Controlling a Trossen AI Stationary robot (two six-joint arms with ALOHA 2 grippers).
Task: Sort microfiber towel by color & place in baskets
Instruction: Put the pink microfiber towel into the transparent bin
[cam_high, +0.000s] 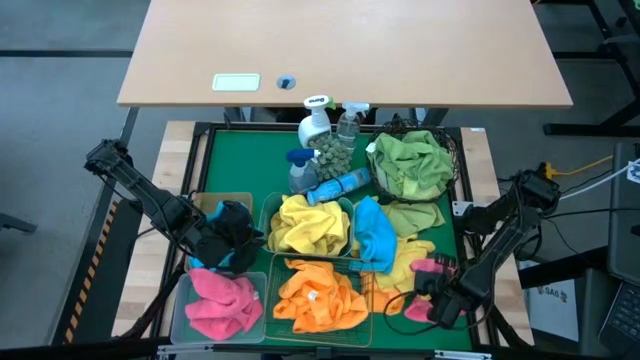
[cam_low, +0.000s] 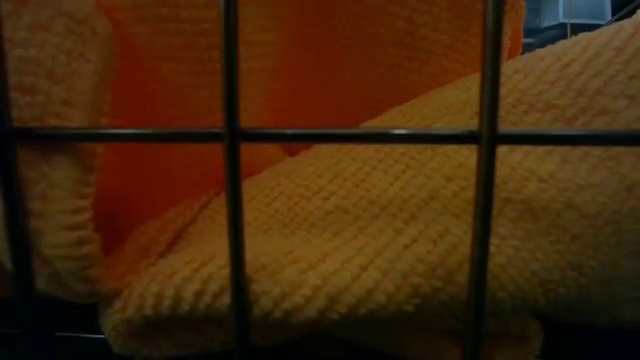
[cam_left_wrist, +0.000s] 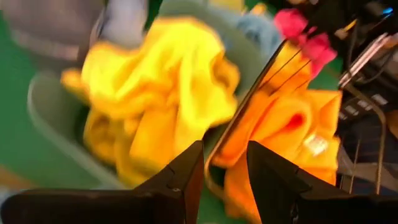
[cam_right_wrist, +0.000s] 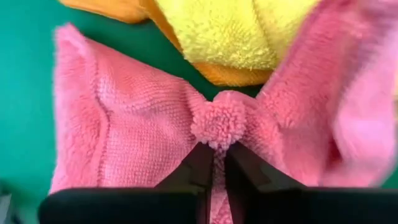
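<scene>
At the lower right of the high view, the right gripper (cam_high: 432, 296) is closed tightly on a pink towel (cam_right_wrist: 143, 124) that lies on the green mat (cam_right_wrist: 25, 81), beside a yellow towel (cam_right_wrist: 230, 31). The left gripper (cam_left_wrist: 224, 177), at the lower left, is partly open and empty above the teal tub (cam_left_wrist: 50, 112).

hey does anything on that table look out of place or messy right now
Yes. A blue towel lies just outside the teal tub that holds yellow towels. Several towels still lie loose on the green mat; the right gripper is pinching a pink towel there.
</scene>
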